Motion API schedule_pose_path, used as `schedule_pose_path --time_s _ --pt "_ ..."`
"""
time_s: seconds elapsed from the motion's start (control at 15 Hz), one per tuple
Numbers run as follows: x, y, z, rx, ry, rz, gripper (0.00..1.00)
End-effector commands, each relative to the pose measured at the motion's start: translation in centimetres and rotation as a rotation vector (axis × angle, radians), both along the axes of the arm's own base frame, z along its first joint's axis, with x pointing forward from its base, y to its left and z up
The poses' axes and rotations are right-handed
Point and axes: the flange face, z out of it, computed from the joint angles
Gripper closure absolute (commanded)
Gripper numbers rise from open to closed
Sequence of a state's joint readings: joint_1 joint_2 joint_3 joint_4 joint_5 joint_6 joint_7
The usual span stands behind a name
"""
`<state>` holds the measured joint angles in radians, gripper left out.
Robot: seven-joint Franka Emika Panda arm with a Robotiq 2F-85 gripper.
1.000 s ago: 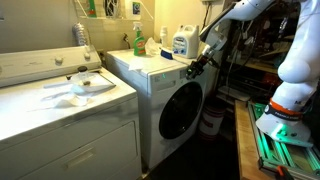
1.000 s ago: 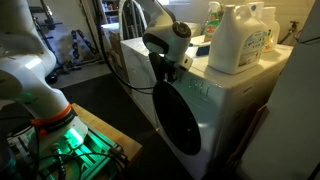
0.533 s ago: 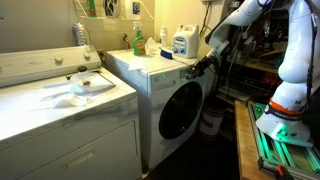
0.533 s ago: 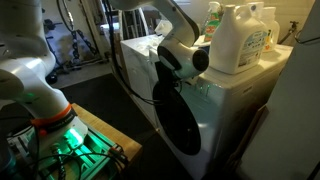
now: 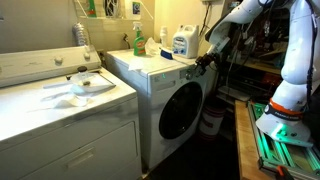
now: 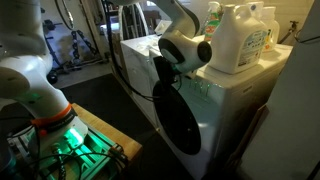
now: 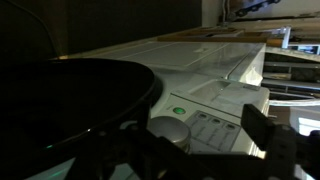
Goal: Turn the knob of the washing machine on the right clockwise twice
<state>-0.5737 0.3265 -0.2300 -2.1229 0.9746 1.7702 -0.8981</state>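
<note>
Poised level with the top front strip of the washing machine [image 5: 172,100], gripper [image 5: 203,64] facing it, likely for twisting. Shows the knob [image 7: 168,130], pale, just nearer than a green light [image 7: 179,111], between spread jaws, seemingly unclamped. Hidden behind the wrist in one exterior view; contact too dark to judge.

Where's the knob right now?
Wrist view, low centre: the knob sits on the control strip of the washing machine, just below a green light, right of the porthole door and left of the buttons.
</note>
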Motion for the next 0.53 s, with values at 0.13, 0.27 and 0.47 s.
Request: schedule_pose_path --time_s 0.13,0.27,0.47 --pt "-0.7 8.3 5.9 -0.286 0.037 -0.065 0.0" --pt "-1.1 10.9 7.4 -0.4 0.037 -0.096 0.0" --pt "-2.2 14.0 8.9 -0.581 0.019 -0.138 0.0"
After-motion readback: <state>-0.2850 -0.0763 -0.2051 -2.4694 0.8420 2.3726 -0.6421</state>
